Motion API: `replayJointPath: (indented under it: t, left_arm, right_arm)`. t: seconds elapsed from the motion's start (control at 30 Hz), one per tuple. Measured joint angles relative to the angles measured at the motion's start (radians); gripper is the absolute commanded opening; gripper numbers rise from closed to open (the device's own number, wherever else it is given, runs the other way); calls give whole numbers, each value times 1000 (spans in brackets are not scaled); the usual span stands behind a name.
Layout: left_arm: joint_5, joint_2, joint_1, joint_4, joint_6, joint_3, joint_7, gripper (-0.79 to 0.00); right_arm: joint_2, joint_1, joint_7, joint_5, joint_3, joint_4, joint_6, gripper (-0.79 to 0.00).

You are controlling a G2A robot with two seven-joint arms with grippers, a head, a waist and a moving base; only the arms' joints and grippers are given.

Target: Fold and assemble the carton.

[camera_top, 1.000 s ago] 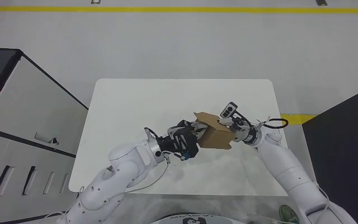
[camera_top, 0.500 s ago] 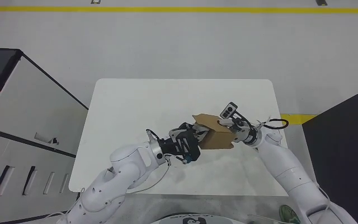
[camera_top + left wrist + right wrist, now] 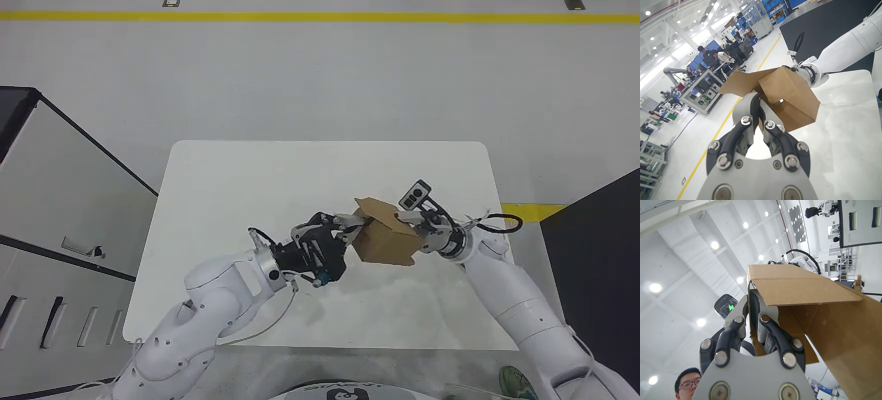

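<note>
A brown cardboard carton (image 3: 385,235), partly folded with open flaps, hangs well above the white table (image 3: 300,180) right of its middle. My right gripper (image 3: 420,232) holds its right end; in the right wrist view the gripper (image 3: 753,300) is shut on a carton (image 3: 829,313) wall, with cardboard between the pads. My left gripper (image 3: 345,235) meets the carton's left end. Seen from the left wrist, that gripper (image 3: 758,106) is shut on the edge of a carton (image 3: 789,94) flap, beside the open end.
A grey cabinet (image 3: 50,200) stands left of the table and a black panel (image 3: 600,250) to its right. A yellow floor line (image 3: 300,17) runs beyond the far edge. Bare table surface (image 3: 838,132) lies all round the carton.
My left gripper has barely moved and is still at the carton's left end. The carton has tilted and shifted slightly right with the right gripper.
</note>
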Motion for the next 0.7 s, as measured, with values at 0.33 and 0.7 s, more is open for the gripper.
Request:
replayJointPath:
  t: [0.33,0.7]
  left_arm:
    - [17,9,33,-71,18,-62,3,-785]
    - [96,9,28,-105,10,-38,-42,-785]
  right_arm:
    - [16,14,0,-63,35,52,-112,-785]
    - [18,9,-86,-213,72,57,-276,-785]
